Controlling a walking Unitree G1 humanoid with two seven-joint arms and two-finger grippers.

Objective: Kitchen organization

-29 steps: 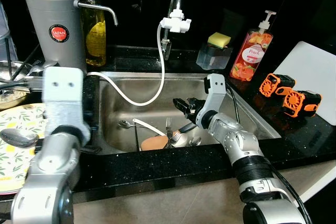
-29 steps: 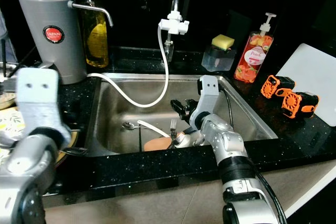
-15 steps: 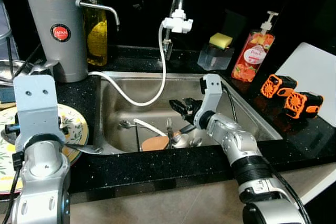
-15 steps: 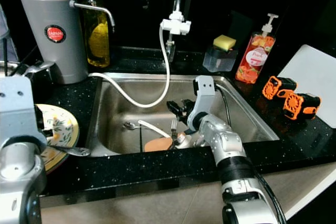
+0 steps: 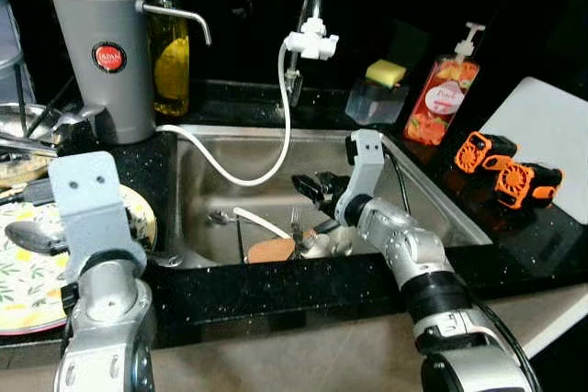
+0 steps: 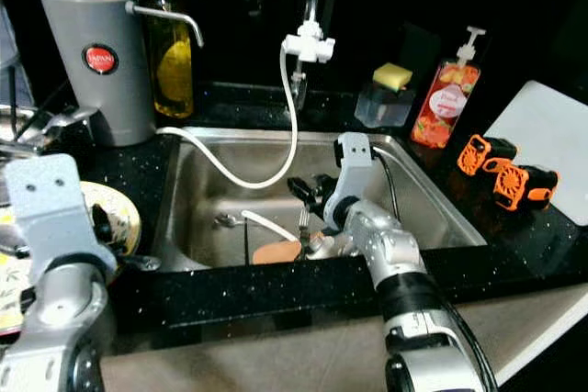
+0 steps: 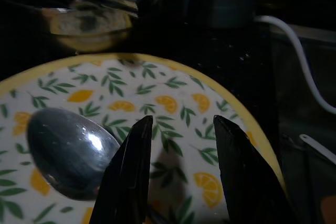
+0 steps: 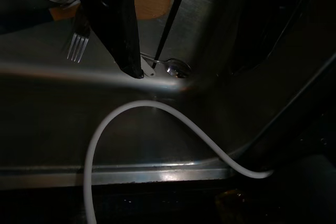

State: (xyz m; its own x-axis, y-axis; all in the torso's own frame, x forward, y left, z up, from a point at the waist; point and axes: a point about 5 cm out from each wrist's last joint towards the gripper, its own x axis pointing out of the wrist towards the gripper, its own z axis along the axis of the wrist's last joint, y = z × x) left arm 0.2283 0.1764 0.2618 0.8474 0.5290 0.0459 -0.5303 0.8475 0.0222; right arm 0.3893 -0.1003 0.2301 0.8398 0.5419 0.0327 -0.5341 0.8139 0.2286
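Closest to us, the left gripper (image 7: 181,177) hovers over the plate (image 7: 173,90), fingers parted with nothing between them. That plate is white with a yellow rim and a print of green leaves and orange lemons; it sits on the black counter (image 5: 276,286) left of the sink (image 5: 432,204). A big metal spoon (image 7: 71,150) lies bowl-up on the plate, just beside one finger, and we can't tell whether they touch.

Over to the sink: the right gripper (image 5: 312,187) is down inside the steel basin, above the pile of dishes. Its fingers are apart, but we cannot tell if they hold anything. Below it we see a fork (image 8: 79,43), tines up, a brown rounded dish (image 5: 269,249), a white-handled utensil (image 5: 257,222) and a small spoon (image 8: 176,67) on the basin floor.

A white hose (image 5: 280,126) loops from the tap (image 5: 310,41) across the basin. Behind the sink stand a grey jug (image 5: 101,61), a yellow bottle (image 5: 169,52), a sponge holder (image 5: 377,94) and a peach soap pump (image 5: 439,98). Far right, two orange-and-black gadgets (image 5: 505,167) sit beside a white board (image 5: 551,126).
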